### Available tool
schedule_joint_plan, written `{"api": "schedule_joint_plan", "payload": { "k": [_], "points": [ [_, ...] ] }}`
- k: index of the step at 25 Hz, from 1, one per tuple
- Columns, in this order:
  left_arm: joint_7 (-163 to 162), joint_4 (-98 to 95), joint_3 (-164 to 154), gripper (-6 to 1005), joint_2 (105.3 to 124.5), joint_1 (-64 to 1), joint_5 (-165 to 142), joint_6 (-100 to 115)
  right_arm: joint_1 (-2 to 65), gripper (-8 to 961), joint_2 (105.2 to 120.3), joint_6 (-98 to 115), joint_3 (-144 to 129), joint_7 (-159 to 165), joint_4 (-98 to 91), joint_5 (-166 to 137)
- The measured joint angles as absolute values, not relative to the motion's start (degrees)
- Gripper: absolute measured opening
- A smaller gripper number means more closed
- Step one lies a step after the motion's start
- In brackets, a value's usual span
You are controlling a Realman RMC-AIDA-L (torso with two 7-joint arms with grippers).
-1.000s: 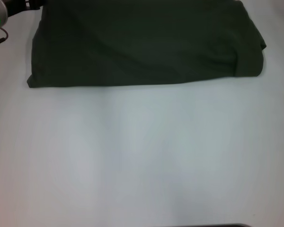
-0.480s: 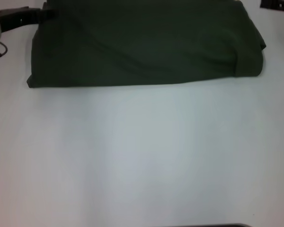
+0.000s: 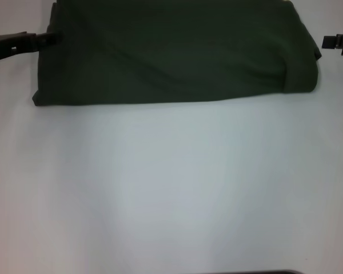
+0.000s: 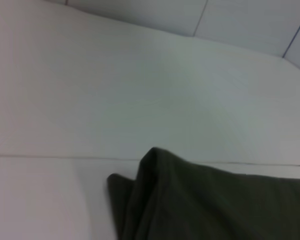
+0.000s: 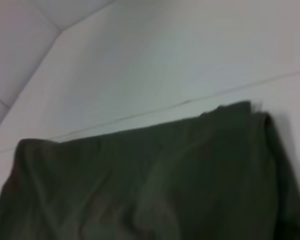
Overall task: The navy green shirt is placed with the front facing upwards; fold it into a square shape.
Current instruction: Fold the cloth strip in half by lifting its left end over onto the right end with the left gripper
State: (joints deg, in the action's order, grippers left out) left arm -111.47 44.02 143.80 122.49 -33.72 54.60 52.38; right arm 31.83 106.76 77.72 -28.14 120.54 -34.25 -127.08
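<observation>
Lying folded on the white table, the navy green shirt forms a wide dark rectangle at the far side of the surface, its near fold edge running straight across and its far edge cut off by the frame. No lettering, neck rib or label shows from any view, so I judge the printed front is turned inside the fold.

Left gripper: dark fingertips sit at the shirt's left edge, near its far-left corner, touching or just short of the cloth (cannot tell which). Fingers are wide open; no fabric is pinched between them. The left wrist view shows that end of the shirt with a small raised peak of cloth at one corner, but none of the arm's own fingers.

Right gripper: only a small dark piece shows beside the shirt's right edge, apart from the cloth, and cut by the frame. Finger spread: cannot tell. The right wrist view shows the shirt's right end, layers stacked and slightly rounded at the corner.

Judgement: both arms flank the short ends of the rectangle, which fits a final fold bringing one end over the other to reach a square. The shape is still wider than deep, so the task looks not quite finished.
</observation>
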Motion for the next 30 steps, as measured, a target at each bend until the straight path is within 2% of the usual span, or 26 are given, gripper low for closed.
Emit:
{"api": "schedule_joint_plan", "payload": {
  "k": [4, 23, 30],
  "points": [
    [-111.3, 44.6, 143.8, 938, 122.49, -33.1, 54.7, 52.7, 31.6, 914, 107.01, 79.5, -28.2, 123.9, -34.2, -128.3],
    [-110.9, 44.7, 143.6, 937, 122.52, -32.6, 54.2, 52.5, 31.4, 915, 111.00, 72.7, -28.9, 123.7, -33.2, -130.7],
    [-110.8, 44.6, 143.6, 938, 122.52, -32.6, 54.2, 52.4, 31.7, 915, 111.67, 70.9, -29.4, 122.9, -33.2, -130.7]
  ]
}}
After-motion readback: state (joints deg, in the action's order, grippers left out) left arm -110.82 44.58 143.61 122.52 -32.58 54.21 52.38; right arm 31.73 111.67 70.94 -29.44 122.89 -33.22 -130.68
